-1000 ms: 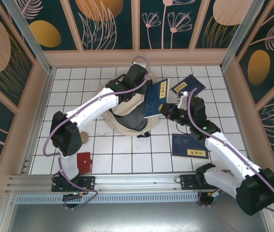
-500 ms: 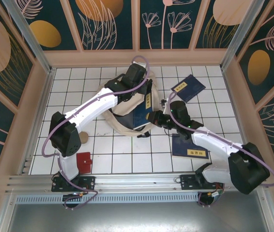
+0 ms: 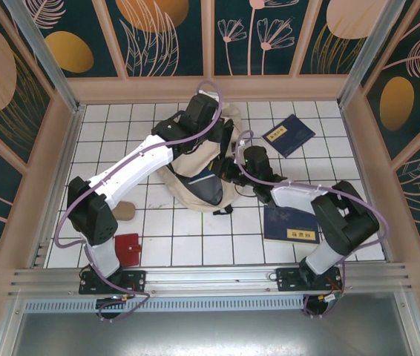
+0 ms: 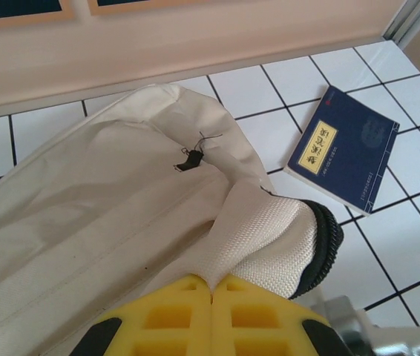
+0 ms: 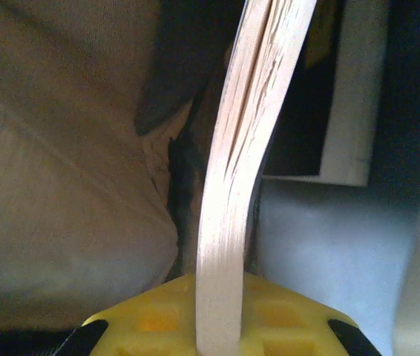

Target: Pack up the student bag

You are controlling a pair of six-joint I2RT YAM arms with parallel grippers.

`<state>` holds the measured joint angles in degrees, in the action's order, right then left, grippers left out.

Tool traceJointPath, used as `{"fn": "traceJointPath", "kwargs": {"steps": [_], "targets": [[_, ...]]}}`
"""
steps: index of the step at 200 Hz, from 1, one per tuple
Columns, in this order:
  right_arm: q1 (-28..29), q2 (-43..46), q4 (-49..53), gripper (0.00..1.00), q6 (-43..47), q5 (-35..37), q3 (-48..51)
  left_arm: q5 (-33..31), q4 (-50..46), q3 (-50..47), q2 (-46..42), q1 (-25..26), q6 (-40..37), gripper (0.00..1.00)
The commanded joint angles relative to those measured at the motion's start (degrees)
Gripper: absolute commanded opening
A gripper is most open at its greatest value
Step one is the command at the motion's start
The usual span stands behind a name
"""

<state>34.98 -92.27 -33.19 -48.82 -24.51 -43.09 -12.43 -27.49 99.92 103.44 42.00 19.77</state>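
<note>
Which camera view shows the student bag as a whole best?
Top external: nearly the whole student bag shows from above. Left wrist gives a close-up of its cream fabric and black zipper edge, pinched by the left gripper. Right wrist gives dim fabric beside the book that the right gripper clamps.

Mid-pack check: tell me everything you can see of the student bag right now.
The student bag is a big, soft cream fabric pack with a black zipper rim and a dark inside. It lies slumped on the white tiled table, toward the back wall, its mouth open. The left gripper is shut on a fold of its woven edge. The right gripper, clamped on a book held edge-on, reaches into the mouth, the book close beside the inner fabric.
</note>
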Motion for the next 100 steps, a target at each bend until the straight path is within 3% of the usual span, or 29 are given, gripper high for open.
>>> {"fn": "traceJointPath", "kwargs": {"steps": [1, 75, 100], "targets": [[0.56, -3.06, -6.62, 0.00, -0.74, -0.18, -4.67, 0.43, 2.62, -0.15, -3.36, -0.07, 0.75, 0.00], [2.90, -13.26, -8.52, 0.00, -2.41, 4.77, -10.46, 1.09, 2.18, 1.43, -2.56, -0.07, 2.00, 0.00], [2.59, -16.05, -8.60, 0.00, -2.01, 3.34, -13.23, 1.35, 1.96, 1.48, -2.45, -0.12, 1.69, 0.00]]}}
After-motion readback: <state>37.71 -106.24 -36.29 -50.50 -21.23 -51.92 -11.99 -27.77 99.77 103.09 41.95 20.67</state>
